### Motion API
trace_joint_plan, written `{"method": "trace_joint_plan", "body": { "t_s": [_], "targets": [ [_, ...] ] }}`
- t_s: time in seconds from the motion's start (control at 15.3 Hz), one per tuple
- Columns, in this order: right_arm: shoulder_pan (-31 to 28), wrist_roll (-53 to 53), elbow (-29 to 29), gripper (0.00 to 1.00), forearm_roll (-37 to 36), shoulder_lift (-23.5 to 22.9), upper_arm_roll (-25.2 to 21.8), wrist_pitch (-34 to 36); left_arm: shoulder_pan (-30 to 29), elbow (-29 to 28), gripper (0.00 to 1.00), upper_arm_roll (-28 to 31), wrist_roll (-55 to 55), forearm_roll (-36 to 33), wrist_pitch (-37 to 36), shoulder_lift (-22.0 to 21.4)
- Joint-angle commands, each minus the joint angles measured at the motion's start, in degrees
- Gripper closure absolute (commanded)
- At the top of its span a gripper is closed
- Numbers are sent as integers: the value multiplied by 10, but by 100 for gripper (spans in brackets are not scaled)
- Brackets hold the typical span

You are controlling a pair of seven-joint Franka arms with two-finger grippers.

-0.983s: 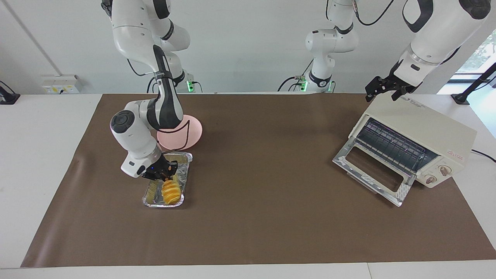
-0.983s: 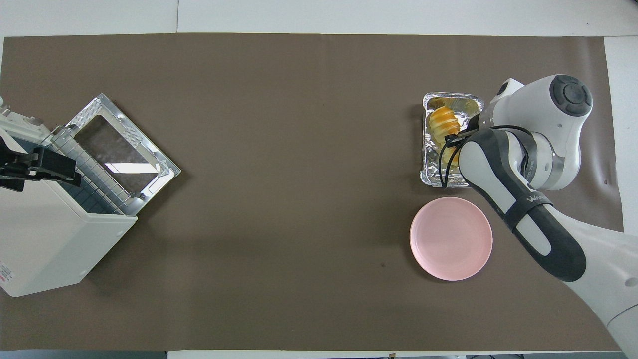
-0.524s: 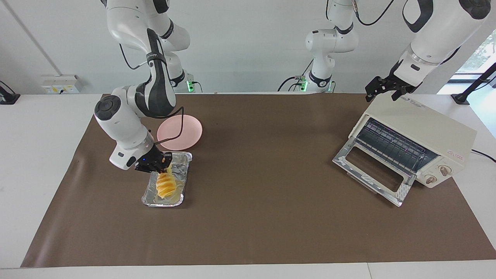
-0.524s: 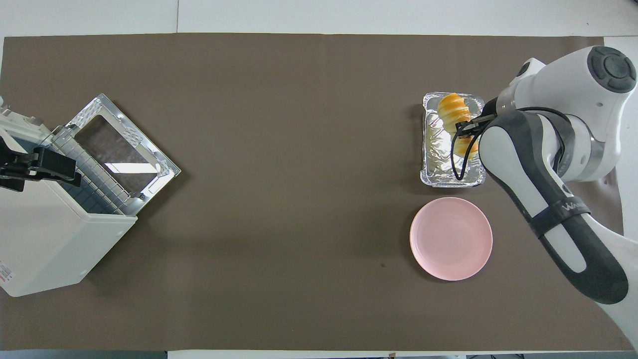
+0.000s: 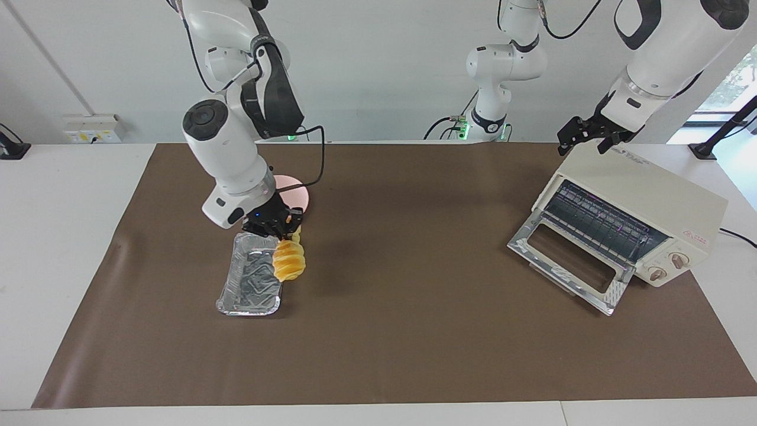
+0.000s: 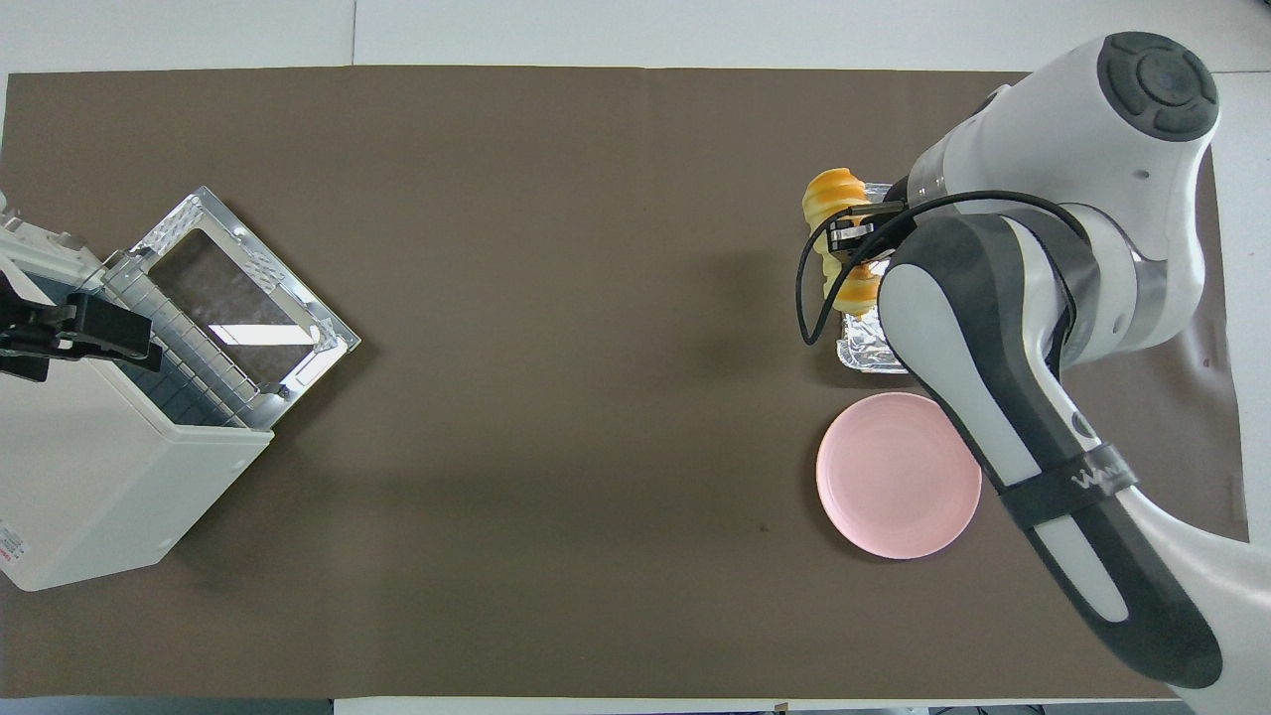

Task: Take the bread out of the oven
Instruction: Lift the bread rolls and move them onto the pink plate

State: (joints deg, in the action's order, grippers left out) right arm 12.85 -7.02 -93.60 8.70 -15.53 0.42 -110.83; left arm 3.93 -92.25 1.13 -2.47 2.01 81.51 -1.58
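Note:
My right gripper (image 5: 282, 227) is shut on the middle of the bread (image 5: 289, 261), a golden ridged loaf that lies about level in its grip in the air. The loaf is over the edge of the foil tray (image 5: 247, 285) that faces the left arm's end. In the overhead view the gripper (image 6: 856, 240) and bread (image 6: 832, 195) cover that edge of the tray (image 6: 866, 350). The cream oven (image 5: 641, 198) stands at the left arm's end with its glass door (image 5: 568, 257) folded down open. My left gripper (image 5: 584, 137) waits open over the oven's top.
A pink plate (image 6: 899, 475) lies on the brown mat, nearer to the robots than the foil tray; in the facing view the plate (image 5: 300, 199) is mostly hidden by the right arm. The oven (image 6: 89, 467) has a wire rack inside and two knobs.
My right gripper has lifted the bread out of the foil tray and carried it up and toward the left arm's end. The left arm has not moved.

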Motion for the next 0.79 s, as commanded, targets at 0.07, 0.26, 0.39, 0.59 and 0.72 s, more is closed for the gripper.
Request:
{"method": "trace_joint_plan", "body": {
  "t_s": [0.07, 0.26, 0.39, 0.59, 0.72],
  "targets": [
    [-15, -11, -47, 100, -7, 41, 1, 34, -6, 0, 0, -4, 1, -4, -1, -5],
    [-41, 16, -129, 100, -8, 104, 0, 36, -6, 0, 0, -4, 2, -4, -1, -5],
    [-44, 30, -207, 100, -8, 158, 0, 18, -6, 0, 0, -4, 1, -4, -1, -5],
    [-42, 30, -361, 100, -8, 252, 1, -55, -6, 0, 0, -3, 2, -4, -1, -5],
    [-40, 30, -424, 100, -8, 289, 1, -74, -6, 0, 0, -4, 1, -4, -1, -5]
  ]
}}
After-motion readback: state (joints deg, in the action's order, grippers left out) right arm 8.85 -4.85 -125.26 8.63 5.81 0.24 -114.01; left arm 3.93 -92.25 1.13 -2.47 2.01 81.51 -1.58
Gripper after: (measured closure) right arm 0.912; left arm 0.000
